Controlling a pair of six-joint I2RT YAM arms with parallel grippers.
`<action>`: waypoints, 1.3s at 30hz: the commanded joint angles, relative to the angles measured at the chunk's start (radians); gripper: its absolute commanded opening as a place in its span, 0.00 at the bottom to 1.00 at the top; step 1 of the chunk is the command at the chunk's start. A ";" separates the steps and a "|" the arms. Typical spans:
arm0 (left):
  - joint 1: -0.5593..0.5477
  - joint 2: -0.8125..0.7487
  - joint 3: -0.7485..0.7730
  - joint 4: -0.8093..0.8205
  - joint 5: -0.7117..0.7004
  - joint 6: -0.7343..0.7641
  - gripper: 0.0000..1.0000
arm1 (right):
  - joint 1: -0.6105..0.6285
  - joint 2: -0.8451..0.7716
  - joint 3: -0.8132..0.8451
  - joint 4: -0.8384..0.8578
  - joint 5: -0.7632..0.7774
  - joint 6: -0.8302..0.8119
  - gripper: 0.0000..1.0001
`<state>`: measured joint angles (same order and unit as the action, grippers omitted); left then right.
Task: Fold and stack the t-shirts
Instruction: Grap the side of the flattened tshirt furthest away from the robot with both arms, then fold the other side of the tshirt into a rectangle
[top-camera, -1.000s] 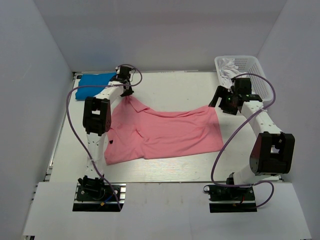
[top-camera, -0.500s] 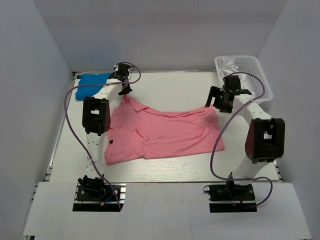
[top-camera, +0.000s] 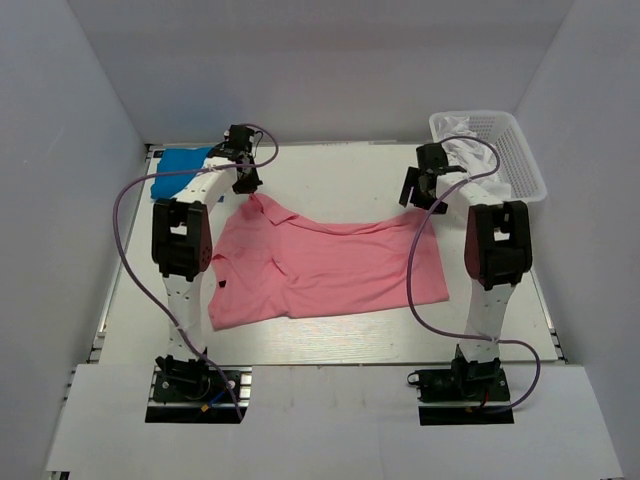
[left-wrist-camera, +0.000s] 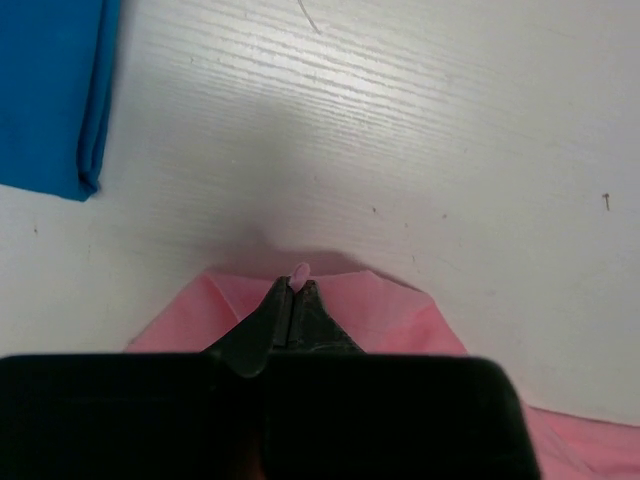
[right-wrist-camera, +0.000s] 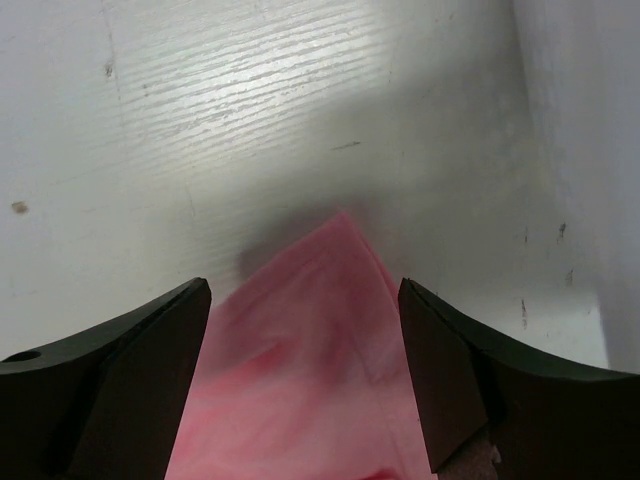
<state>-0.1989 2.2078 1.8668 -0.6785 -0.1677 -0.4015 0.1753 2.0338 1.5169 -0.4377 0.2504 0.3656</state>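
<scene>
A pink t-shirt (top-camera: 330, 265) lies spread across the middle of the white table. My left gripper (top-camera: 247, 186) is shut on the shirt's far left corner (left-wrist-camera: 345, 305), with a nub of pink cloth (left-wrist-camera: 299, 272) poking out between the jaws. My right gripper (top-camera: 415, 196) is open above the shirt's far right corner (right-wrist-camera: 320, 300), which lies between the fingers (right-wrist-camera: 150, 350) untouched. A folded blue t-shirt (top-camera: 182, 166) lies at the far left and also shows in the left wrist view (left-wrist-camera: 50, 90).
A white basket (top-camera: 520, 150) with white cloth (top-camera: 462, 135) in it stands at the far right corner. Grey walls close in the table on the left, back and right.
My right arm has swung left, away from the basket to the shirt's far right corner. My left gripper has closed on the far left corner and risen slightly.
</scene>
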 joint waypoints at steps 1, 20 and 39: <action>0.004 -0.123 -0.029 -0.013 0.046 -0.017 0.00 | 0.000 0.034 0.058 0.017 0.073 0.019 0.80; 0.004 -0.387 -0.276 -0.067 0.062 -0.046 0.00 | 0.016 0.003 0.032 0.045 0.089 -0.010 0.00; -0.014 -0.937 -0.871 -0.179 0.244 -0.266 0.00 | 0.023 -0.293 -0.231 0.090 0.135 -0.010 0.00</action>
<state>-0.2089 1.3563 1.0637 -0.8421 -0.0071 -0.6041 0.2005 1.7966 1.3033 -0.3843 0.3611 0.3588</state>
